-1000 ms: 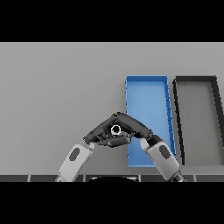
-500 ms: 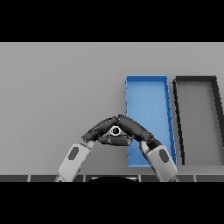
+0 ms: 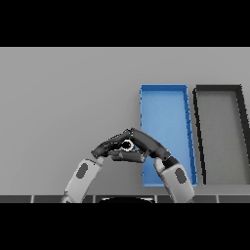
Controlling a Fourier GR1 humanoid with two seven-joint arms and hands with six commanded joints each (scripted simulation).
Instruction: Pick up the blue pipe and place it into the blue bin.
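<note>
The blue pipe (image 3: 128, 145) shows end-on as a small pale ring just left of the blue bin's (image 3: 164, 89) near end. My left hand (image 3: 104, 148) reaches in from the lower left and my right hand (image 3: 149, 143) from the lower right. Their fingertips meet above the pipe like a tent, and both thumbs lie just under it. The pipe is pinched between fingers and thumbs of both hands. Most of its body is hidden by them. The right wrist overlaps the bin's near half.
A black bin (image 3: 218, 88) stands right beside the blue bin, on its right. Both bins are long and run away from me. Bare grey table (image 3: 63, 97) stretches to the left and behind the hands.
Both hands have closed in slightly around the pipe and the right forearm has shifted a little left. The pipe has barely moved.
</note>
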